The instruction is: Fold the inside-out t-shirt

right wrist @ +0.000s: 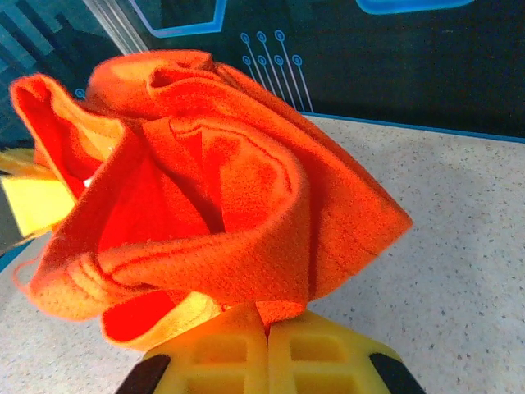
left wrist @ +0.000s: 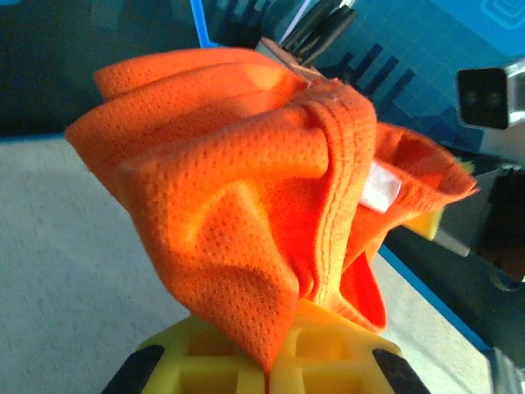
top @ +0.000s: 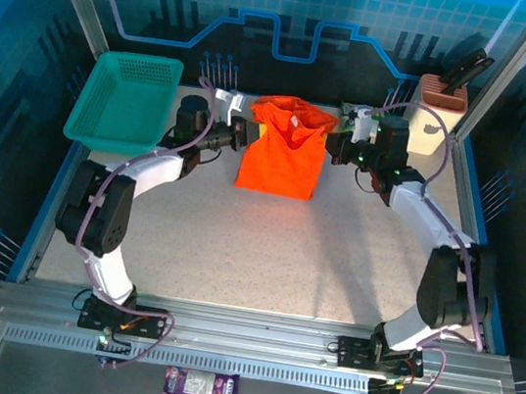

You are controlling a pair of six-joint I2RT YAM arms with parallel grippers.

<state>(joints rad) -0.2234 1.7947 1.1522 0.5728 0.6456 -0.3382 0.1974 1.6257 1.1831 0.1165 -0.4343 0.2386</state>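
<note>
Over table (top: 265, 247), hands (top: 244, 135) (top: 333, 146) tight on t-shirt (top: 280, 160)

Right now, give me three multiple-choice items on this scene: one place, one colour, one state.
1. Where does the teal basket sit?
A. far left of the table
B. near right corner
C. under the shirt

2. The t-shirt is:
A. blue
B. orange
C. white

3. The left fingers and right fingers are:
A. both open, off the cloth
B. both shut on the t-shirt
C. both shut on the basket

Answers:
1 A: the top view shows it by the far left edge.
2 B: it is bright orange in every view.
3 B: each wrist view shows cloth pinched between closed fingers.
</note>
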